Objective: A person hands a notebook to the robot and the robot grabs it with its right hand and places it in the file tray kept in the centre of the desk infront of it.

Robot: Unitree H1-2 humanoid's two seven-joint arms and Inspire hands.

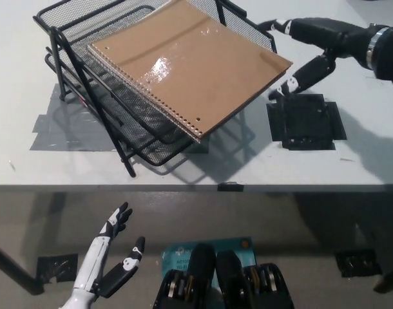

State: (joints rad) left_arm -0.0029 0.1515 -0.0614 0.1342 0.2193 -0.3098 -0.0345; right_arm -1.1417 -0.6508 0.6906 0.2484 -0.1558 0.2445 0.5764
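The brown spiral notebook lies flat on the top tier of the black mesh file tray, with its right corner and front edge jutting out past the rim. My black right hand hovers at the upper right, just beyond that corner. It is open, its fingers spread, and it does not touch the notebook. My white left hand rests open at the lower left, below the desk's front edge.
A black tape square is stuck on the desk to the right of the tray, under my right hand. Grey tape marks the desk at the left. The desk's front edge runs across the middle. A blue sheet lies on the floor.
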